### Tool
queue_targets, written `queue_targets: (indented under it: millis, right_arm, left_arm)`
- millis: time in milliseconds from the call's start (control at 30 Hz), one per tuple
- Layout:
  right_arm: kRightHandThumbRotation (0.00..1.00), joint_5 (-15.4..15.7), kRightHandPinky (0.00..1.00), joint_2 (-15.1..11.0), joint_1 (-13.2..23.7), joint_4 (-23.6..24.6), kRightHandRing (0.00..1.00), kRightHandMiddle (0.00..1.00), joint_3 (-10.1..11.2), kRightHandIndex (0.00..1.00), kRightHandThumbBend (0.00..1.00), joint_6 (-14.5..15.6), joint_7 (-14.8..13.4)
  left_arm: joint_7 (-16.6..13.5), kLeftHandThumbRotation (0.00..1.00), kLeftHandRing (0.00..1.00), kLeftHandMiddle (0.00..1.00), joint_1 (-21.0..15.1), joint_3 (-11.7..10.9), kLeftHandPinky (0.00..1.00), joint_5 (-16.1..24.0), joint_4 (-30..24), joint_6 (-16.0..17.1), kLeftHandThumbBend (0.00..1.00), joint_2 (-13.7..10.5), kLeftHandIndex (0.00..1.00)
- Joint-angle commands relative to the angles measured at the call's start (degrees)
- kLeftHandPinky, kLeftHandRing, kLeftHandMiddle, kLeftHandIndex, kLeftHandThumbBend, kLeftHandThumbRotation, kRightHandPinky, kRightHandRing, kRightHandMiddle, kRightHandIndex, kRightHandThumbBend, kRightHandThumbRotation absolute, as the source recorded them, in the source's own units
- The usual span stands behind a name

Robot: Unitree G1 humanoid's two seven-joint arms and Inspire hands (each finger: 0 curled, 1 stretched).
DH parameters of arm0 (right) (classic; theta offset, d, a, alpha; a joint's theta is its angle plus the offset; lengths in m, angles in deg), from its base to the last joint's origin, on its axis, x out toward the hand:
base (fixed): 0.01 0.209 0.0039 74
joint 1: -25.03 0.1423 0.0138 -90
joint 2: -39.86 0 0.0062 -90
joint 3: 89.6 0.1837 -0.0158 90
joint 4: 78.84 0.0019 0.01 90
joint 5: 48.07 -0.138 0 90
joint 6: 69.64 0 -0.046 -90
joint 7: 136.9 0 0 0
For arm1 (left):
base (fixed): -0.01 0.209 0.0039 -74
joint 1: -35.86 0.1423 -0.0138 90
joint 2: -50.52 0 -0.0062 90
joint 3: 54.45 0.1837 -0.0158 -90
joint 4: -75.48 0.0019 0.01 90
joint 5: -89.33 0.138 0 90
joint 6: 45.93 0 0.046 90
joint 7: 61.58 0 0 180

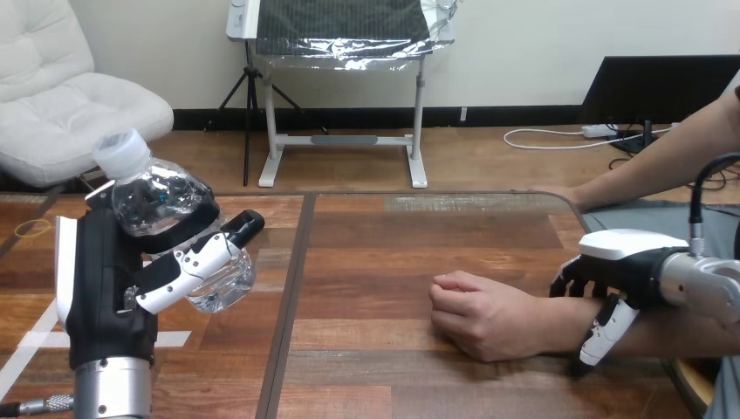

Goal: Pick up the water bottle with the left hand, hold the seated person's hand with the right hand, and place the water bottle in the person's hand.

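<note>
Bottle: the clear bottle (pixel 161 205) is up off the table (pixel 393 244) at the view's left, in the robot's grasp. It is tilted, with its white cap (pixel 122 150) toward the upper left.
Left hand: the left hand (pixel 109 279) is upright, with its fingers (pixel 188 266) wrapped round the bottle's lower body.
Person's hand: the person's hand (pixel 476 314) lies on the table right of centre as a loose fist, knuckles toward the view's left, well apart from the bottle.
Right hand: the right hand (pixel 624 266) sits over the wrist (pixel 558 325). Its fingers curl down the far side and its thumb (pixel 602 336) hangs down the near side, clasping the wrist.
Far arm: the person's other arm (pixel 663 157) reaches in from the upper right to the table's far edge.
</note>
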Motion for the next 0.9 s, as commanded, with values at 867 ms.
queue_targets:
  millis: [867]
  right_arm:
    - [0.27,-0.8,0.61,4.3,2.4,-5.9,0.81,0.86,-2.7,0.84,1.0,6.4,5.2]
  left_arm:
    - [0.3,0.0,0.24,0.3,-4.1,-1.5,0.18,-1.5,-3.2,1.1,0.54,-0.8,0.35]
